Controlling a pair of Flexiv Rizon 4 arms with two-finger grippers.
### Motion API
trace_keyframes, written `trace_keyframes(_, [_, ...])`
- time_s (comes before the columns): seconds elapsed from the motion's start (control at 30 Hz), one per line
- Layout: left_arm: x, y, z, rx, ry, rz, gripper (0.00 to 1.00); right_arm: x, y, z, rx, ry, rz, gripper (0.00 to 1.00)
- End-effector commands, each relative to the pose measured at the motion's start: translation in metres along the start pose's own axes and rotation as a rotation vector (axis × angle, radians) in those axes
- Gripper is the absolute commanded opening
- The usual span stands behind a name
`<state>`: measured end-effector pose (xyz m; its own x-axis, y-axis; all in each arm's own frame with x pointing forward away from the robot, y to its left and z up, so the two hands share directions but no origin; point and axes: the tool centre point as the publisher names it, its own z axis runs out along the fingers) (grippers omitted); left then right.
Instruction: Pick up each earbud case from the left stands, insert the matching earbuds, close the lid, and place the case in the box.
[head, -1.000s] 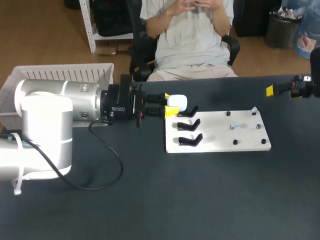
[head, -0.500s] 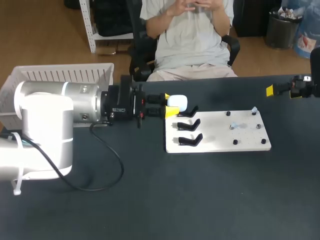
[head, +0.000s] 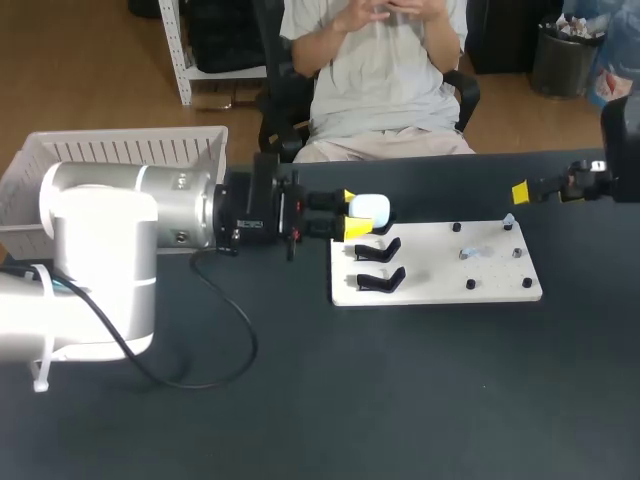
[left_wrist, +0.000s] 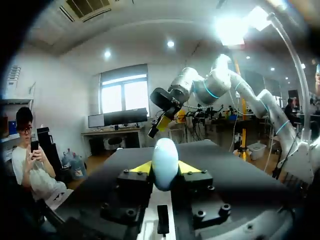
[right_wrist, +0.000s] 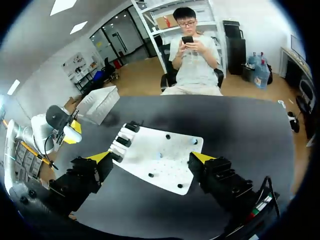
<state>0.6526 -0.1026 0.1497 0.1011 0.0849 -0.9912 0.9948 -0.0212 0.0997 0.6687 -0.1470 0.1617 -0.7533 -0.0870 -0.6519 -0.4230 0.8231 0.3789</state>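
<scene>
The left gripper (head: 355, 212) is clamped on the white earbud case (head: 368, 208), both yellow tips pressing its sides, at the far left corner of the white board (head: 440, 288). Three empty black stands (head: 378, 249) sit on the board's left end, just beside the case. Small pale pieces near the board's middle (head: 470, 253) may be earbuds. The right gripper (right_wrist: 151, 157) hangs with its fingers wide apart and empty off the board's far right corner. The white box (head: 130, 150) lies well left of the board.

The earbud case (head: 369, 208) is white with a pale blue tinge, the left end effector (head: 355, 213) yellow-tipped. The board (head: 435, 288) is white, its stands (head: 383, 279) black; the desk (head: 400, 400) dark grey, the box (head: 130, 135) white.
</scene>
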Motion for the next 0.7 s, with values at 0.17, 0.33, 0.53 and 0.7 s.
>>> trace_keyframes(0.17, [0.007, 0.001, 0.008, 0.007, -0.022, -0.022, 0.00, 0.012, 0.046, -0.005, -0.050, 0.034, -0.044, 1.00])
trace_keyframes(0.33, [0.009, -0.001, 0.011, 0.010, -0.041, -0.026, 0.00, 0.015, 0.075, 0.003, -0.081, 0.068, -0.079, 1.00])
trace_keyframes(0.53, [0.011, -0.001, 0.011, 0.013, -0.049, -0.032, 0.00, 0.017, 0.097, 0.017, -0.102, 0.099, -0.111, 1.00])
trace_keyframes(0.7, [0.012, -0.001, 0.012, 0.016, -0.049, -0.033, 0.00, 0.017, 0.110, 0.024, -0.110, 0.118, -0.132, 1.00])
